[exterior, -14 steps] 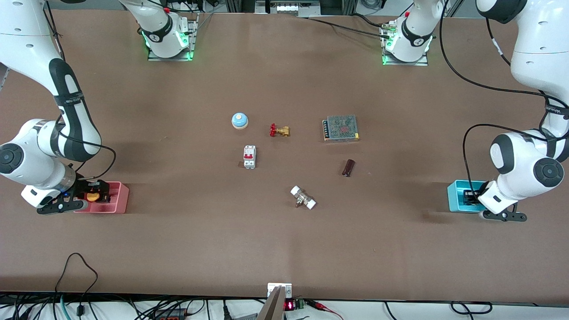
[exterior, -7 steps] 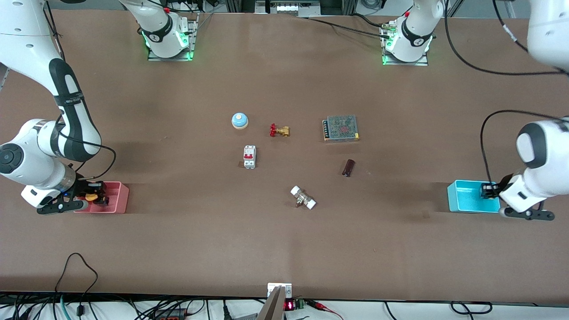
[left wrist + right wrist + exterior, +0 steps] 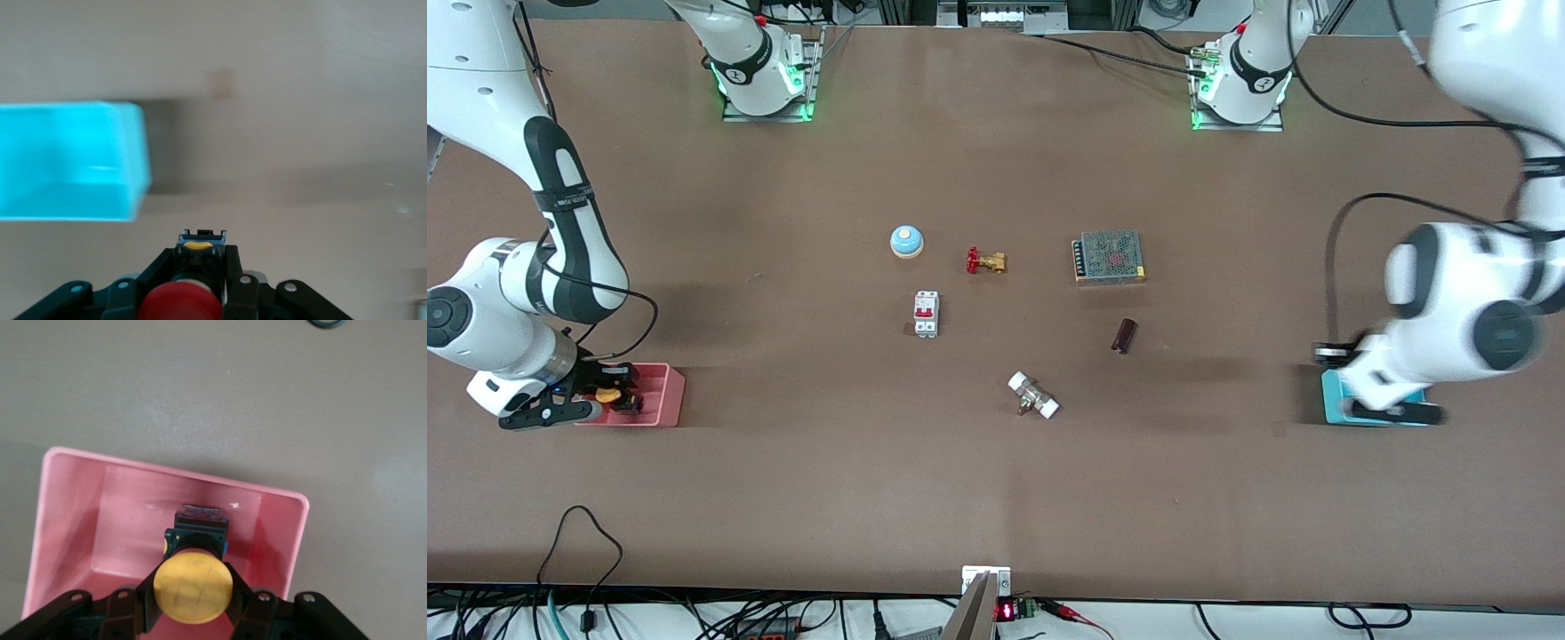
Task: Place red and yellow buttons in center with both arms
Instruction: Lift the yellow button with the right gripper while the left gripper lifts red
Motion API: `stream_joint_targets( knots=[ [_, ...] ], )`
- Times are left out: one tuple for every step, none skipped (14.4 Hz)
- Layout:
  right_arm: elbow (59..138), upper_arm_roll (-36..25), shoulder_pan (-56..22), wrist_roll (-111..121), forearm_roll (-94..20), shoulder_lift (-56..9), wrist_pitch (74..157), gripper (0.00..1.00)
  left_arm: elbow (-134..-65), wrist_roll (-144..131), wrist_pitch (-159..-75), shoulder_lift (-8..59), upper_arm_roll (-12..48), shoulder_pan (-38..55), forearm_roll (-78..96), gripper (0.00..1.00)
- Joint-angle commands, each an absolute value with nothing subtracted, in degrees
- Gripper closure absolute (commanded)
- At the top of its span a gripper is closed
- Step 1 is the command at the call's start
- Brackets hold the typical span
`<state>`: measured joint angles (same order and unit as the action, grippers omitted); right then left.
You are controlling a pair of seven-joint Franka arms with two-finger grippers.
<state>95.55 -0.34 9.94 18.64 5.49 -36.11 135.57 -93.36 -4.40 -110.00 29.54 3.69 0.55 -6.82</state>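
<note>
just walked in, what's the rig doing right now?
Both arms are picking push-buttons out of bins at the table ends. The right gripper is shut on the yellow button inside the pink bin. The left gripper is shut on the red button, up beside the blue bin. Neither button has reached the center of the table, where a bell, valve, breaker and other parts lie.

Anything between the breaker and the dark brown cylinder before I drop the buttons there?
In the front view, the stretch between the breaker and the dark cylinder is bare tabletop.
</note>
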Motion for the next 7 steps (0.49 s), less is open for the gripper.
stream_joint_targets(
  knots=[
    [95.71,0.52,10.20,21.18,5.19,-28.77,125.64,0.69,-96.14,-13.58,-108.98,28.39,3.60,6.74,-6.68,0.80],
    [95.71,0.70,9.93,21.09,5.10,-26.30,121.94,0.69,-97.28,-20.32,-109.68,28.48,3.69,9.46,-6.24,0.80],
    [95.71,2.44,9.84,20.57,4.66,-23.76,118.25,0.69,-98.25,-25.61,-111.08,28.56,3.69,12.54,-6.33,0.80],
    [96.06,3.68,9.76,19.78,4.40,-21.99,115.34,0.69,-98.87,-28.19,-112.83,28.65,3.69,14.22,-6.33,0.80],
    [96.24,4.56,9.58,17.25,3.70,-20.67,112.62,0.69,-99.83,-28.65,-114.42,28.65,3.78,14.76,-6.33,0.79],
    [96.59,5.88,9.58,14.79,2.56,-19.87,110.85,0.69,-100.89,-29.17,-116.17,28.65,3.87,14.77,-6.24,0.79],
    [97.29,7.63,9.41,12.94,1.24,-19.08,110.48,0.69,-103.60,-30.48,-119.76,28.48,4.65,14.94,-6.24,0.79]
  ],
)
